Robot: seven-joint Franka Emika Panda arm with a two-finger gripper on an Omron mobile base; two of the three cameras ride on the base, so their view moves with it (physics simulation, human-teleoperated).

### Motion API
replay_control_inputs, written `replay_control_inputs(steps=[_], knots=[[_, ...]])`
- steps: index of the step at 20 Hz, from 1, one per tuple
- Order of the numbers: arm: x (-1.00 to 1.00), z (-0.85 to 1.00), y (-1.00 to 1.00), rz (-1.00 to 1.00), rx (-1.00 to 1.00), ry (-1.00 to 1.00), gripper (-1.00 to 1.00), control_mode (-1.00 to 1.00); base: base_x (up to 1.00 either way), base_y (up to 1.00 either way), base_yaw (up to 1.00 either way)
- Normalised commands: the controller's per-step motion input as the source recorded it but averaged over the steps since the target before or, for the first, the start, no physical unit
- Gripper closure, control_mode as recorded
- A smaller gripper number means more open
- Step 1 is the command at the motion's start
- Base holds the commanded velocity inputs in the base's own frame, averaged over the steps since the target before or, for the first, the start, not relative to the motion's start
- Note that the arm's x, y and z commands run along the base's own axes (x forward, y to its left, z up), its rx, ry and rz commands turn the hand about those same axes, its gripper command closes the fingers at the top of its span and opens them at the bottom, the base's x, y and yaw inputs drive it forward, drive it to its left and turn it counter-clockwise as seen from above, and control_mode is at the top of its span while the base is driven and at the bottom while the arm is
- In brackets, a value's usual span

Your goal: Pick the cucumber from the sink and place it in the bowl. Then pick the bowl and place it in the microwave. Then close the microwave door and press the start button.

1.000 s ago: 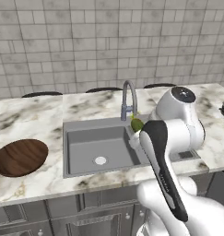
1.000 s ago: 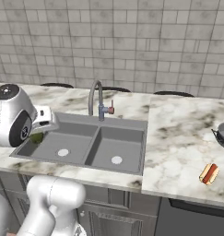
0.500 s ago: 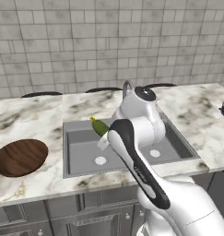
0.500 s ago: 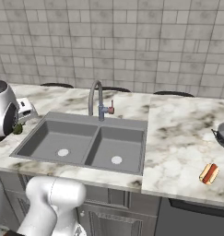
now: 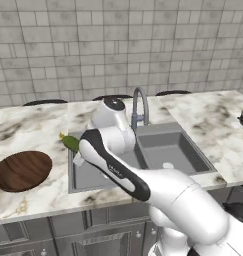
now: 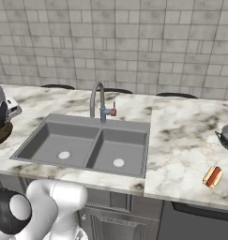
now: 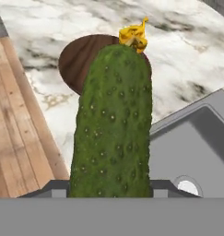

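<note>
Cucumber (image 5: 70,143): you have it clamped in the gripper (image 7: 111,186), held in the air over the left rim of the sink (image 5: 158,150), between basin and bowl (image 5: 22,170)
Change: a second ago you carried it near the faucet (image 5: 139,106); half a second ago it hung over the left basin; now it is over the sink's left rim, so the arm is sweeping steadily leftward
Meaning: the pick is done and the carry is well along; by my judgement you need only a little more leftward travel before lowering
Bowl: dark wood, shallow, flat on the marble counter (image 5: 28,125), nothing in it; in the hand view it lies beyond the cucumber's tip
Appearance: stubby, bumpy dark green skin, a withered yellow blossom at the far end
Grip: the jaws hold the lower end, so most of its length stands free ahead of them
</note>
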Motion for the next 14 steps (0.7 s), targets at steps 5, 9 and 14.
replay_control_inputs(steps=[5, 9, 14], knots=[[0.31, -0.08, 0.84, 0.06, -0.14, 0.15, 1.00, -1.00, 0.00, 0.00, 0.00], [0.14, -0.20, 0.49, 0.01, -0.11, 0.15, 1.00, -1.00, 0.00, 0.00, 0.00], [0.26, -0.44, 0.37, 0.03, -0.05, 0.02, 1.00, -1.00, 0.00, 0.00, 0.00]])
